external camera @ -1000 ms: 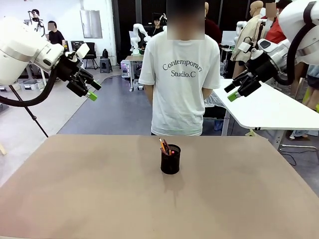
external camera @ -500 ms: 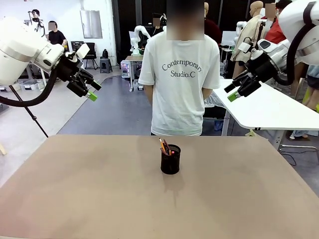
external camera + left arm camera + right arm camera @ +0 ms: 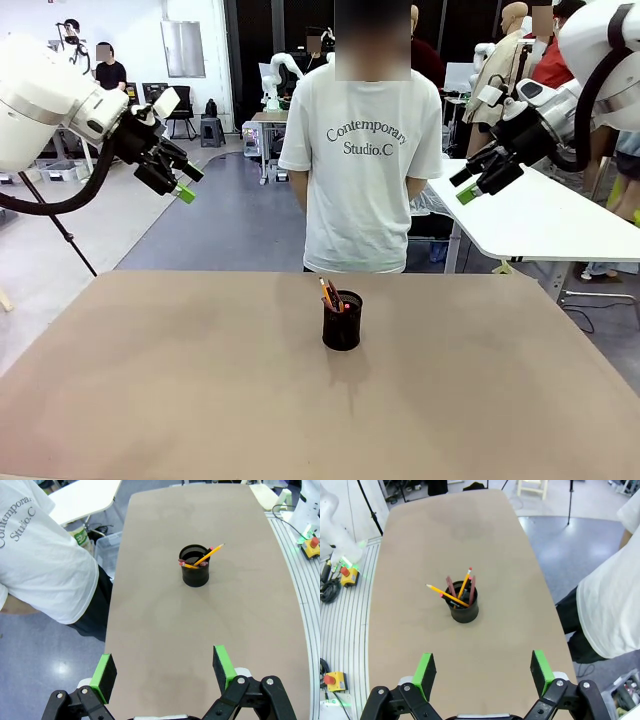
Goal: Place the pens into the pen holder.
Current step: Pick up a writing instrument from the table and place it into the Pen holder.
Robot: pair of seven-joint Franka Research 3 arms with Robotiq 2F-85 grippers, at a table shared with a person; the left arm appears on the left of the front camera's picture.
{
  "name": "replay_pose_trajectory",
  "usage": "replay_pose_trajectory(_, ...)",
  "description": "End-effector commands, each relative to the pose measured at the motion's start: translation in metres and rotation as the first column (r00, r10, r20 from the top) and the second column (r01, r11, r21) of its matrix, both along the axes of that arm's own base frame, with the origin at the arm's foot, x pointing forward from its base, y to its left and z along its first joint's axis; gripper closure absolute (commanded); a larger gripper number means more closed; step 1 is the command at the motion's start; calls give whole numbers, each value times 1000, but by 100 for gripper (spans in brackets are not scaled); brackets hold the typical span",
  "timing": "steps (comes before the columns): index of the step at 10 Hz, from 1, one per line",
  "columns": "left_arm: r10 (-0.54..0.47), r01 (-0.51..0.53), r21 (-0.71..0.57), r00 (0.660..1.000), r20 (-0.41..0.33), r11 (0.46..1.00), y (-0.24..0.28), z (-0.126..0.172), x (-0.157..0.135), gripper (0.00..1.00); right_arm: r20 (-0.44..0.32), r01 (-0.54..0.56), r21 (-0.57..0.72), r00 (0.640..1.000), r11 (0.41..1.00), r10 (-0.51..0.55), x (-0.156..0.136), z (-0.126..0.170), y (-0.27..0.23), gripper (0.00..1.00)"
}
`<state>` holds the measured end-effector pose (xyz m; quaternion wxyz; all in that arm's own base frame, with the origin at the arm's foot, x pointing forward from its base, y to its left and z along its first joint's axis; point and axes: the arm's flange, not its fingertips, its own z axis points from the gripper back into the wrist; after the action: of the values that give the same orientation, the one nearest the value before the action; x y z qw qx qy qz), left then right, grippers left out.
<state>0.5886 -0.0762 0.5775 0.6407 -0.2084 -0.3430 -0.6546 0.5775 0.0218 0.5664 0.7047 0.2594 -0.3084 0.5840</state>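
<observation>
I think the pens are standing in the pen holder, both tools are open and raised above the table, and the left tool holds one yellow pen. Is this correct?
Not quite. The left tool holds nothing: the left wrist view shows its open fingers with only bare table between them. The rest is right: the pens stand in the pen holder, and the right tool is open and raised too.

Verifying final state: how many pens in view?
At least 5 visible, all standing in the pen holder: two yellow pens, two maroon pens, at least one black pen. More may be hidden inside.

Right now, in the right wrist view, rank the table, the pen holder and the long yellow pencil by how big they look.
1. Table, by far the largest.
2. and 3. Pen holder and yellow pencil: unsure. The pencil looks slightly longer, the holder bulkier.
</observation>
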Motion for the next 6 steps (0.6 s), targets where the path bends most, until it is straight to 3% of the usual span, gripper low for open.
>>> replay_pose_trajectory(1,-1,1,2,1000,8,1000,1,1,-1,0,-1,-2,1,1000,1000,2,-6,-1,1,0)
replay_pose_trajectory(6,-1,1,2,1000,8,1000,1,1,-1,0,-1,-2,1,1000,1000,2,-6,-1,1,0)
